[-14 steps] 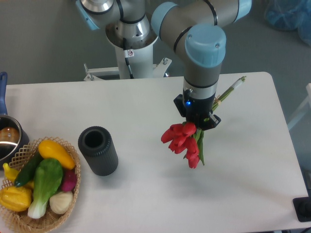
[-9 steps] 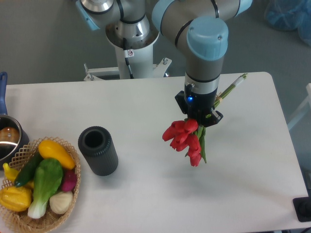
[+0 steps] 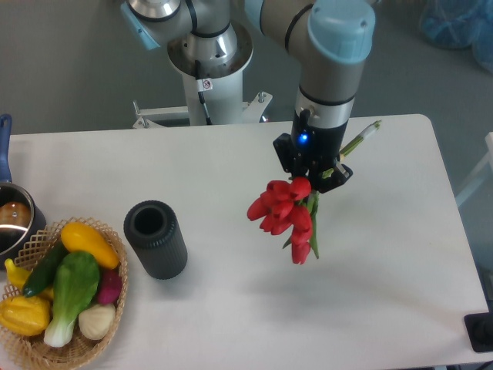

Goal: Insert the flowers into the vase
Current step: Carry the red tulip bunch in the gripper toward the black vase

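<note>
Step in hand: I judge this as the carry. I have the flowers point(image 3: 283, 218) lifted off the bench point(image 3: 231, 162) and not yet over the vase point(image 3: 155, 239).
Jaws: the gripper point(image 3: 312, 176) is closed around the bunch at the stems, just above the buds; the fingertips themselves are hidden behind the wrist housing and the blooms.
Flowers, position: hanging in the air right of centre, well apart from the vase, with a soft shadow on the bench below them.
Flowers, look: red closed tulip buds clustered and drooping down and to the left, green leaves trailing beneath, pale green stems sticking out up and to the right past the wrist.
Vase: dark ribbed cylinder, standing on the bench to the left, round mouth open to the camera, just beside the wicker basket point(image 3: 31, 245) of vegetables.
Next move: as I see it, the bunch is buds-down, so I need to turn the wrist to bring the stem ends lowest, travel left over the mouth, then lower.
</note>
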{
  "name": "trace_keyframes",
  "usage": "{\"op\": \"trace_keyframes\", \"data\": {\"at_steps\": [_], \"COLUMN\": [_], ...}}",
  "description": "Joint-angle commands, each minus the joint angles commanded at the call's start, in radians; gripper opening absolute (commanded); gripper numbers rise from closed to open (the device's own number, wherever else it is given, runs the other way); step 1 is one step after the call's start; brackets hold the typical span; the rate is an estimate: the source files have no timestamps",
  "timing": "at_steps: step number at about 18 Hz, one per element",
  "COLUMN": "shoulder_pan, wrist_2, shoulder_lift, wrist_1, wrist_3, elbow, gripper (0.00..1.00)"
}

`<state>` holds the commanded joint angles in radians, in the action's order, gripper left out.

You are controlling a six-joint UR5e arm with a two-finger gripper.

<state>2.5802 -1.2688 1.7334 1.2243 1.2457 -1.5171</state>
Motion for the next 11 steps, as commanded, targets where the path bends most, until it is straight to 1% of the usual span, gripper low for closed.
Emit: {"op": "trace_keyframes", "data": {"at_steps": [1, 2, 3, 5, 6, 7, 9, 10, 11], "shoulder_pan": [-0.005, -0.005, -0.008, -0.012, -0.012, -0.014, -0.015, -0.015, -0.017], "wrist_2": [0.032, 0.099, 0.165, 0.190, 0.200, 0.225, 0.339, 0.382, 0.402], "shoulder_lift": [-0.012, -0.017, -0.021, -0.031, -0.031, -0.028, -0.019, -0.011, -0.003], "wrist_1": [-0.029, -0.069, -0.125, -0.234, -0.256, -0.261, -0.258, -0.258, -0.259], "wrist_3": [-0.018, -0.072, -0.130, -0.210, -0.235, -0.258, -0.296, -0.298, -0.302], "elbow": [-0.012, -0.031, -0.050, -0.092, -0.098, -0.098, -0.100, -0.100, -0.100], "gripper": [0.00, 0.00, 0.00, 0.00, 0.00, 0.00, 0.00, 0.00, 0.00]}}
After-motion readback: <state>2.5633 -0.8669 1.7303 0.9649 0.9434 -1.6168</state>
